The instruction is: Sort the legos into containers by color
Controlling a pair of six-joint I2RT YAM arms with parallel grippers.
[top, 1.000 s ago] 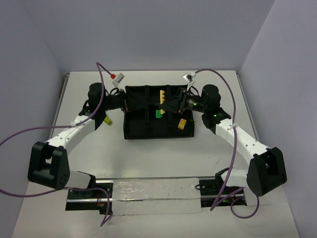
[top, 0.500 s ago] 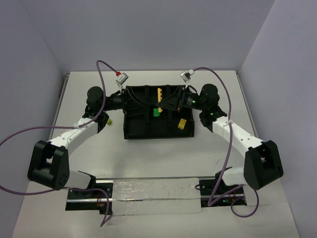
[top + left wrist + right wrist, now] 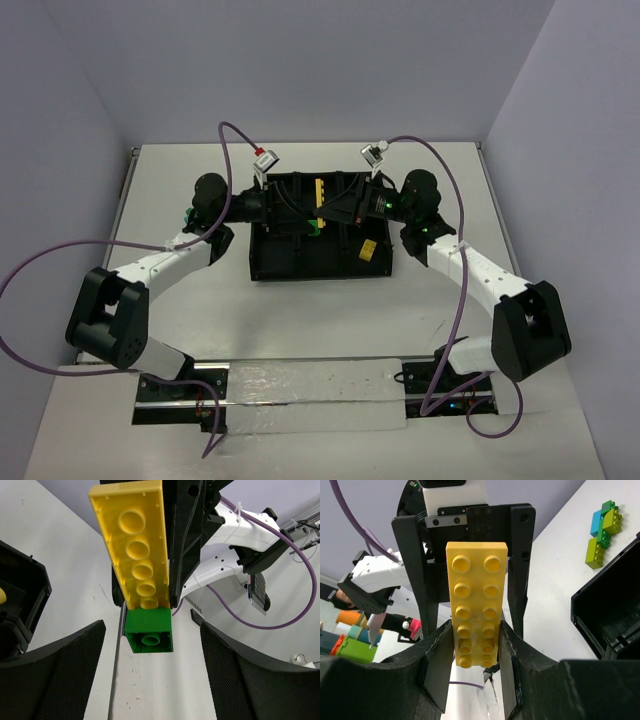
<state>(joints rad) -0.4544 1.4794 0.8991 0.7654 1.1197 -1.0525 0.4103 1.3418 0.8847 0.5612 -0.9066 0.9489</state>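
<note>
My right gripper (image 3: 475, 636) is shut on a long yellow lego plate (image 3: 476, 600) and holds it above the black tray (image 3: 265, 268). A small green lego (image 3: 149, 632) is stuck on the plate's end. My left gripper (image 3: 152, 675) is open, facing the right one, with the green lego just ahead between its pads (image 3: 65, 672). In the top view the two grippers meet over the tray's back middle, the left gripper (image 3: 283, 212) and the right gripper (image 3: 338, 205), with the plate (image 3: 320, 190) between them. A yellow lego (image 3: 368, 250) lies in the tray's near right compartment.
A cluster of teal, green and yellow-green legos (image 3: 602, 530) lies on the white table left of the tray. The tray's corner (image 3: 607, 610) shows at the right of the right wrist view. Purple cables (image 3: 60, 265) loop over both arms.
My left arm has swung right from beside the tray, bringing its open gripper up to the held plate. My right gripper has shifted slightly left with the plate.
</note>
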